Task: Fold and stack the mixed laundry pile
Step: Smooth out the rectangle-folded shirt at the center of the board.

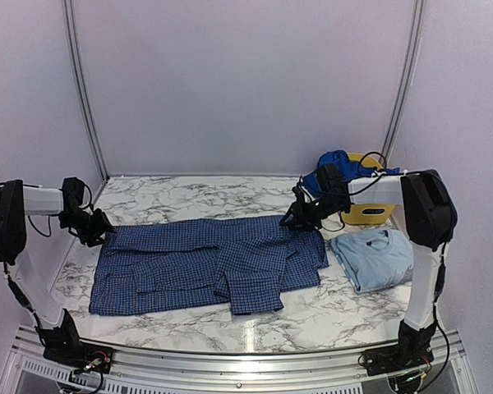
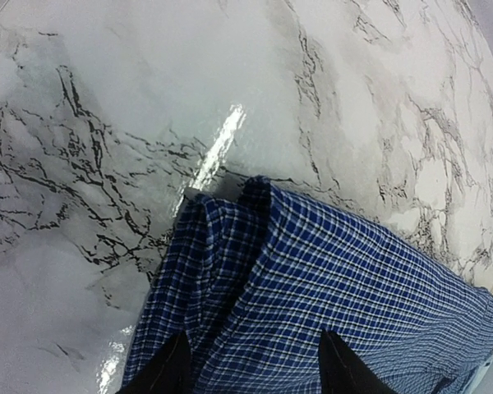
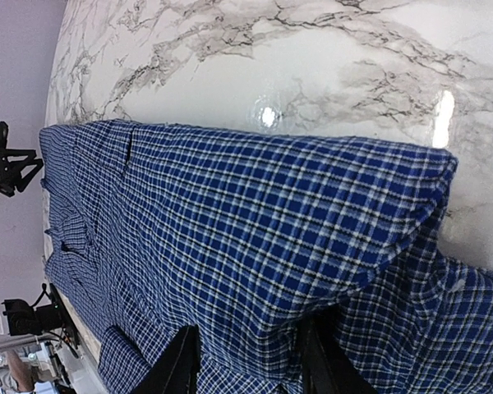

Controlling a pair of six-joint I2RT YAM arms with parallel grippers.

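The navy-and-white checked shirt [image 1: 205, 263] is lying spread flat across the marble desk [image 1: 189, 193]. The left fingers [image 2: 171, 371] are straddling its far-left corner, partly open; whether they are gripping it cannot be told. The right fingers [image 3: 179, 361] are partly open around a raised fold at its far-right corner.

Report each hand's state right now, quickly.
Left hand: fingers astride the checked shirt edge; whether it grips cannot be told.
Right hand: partly open at the checked shirt's raised far corner.
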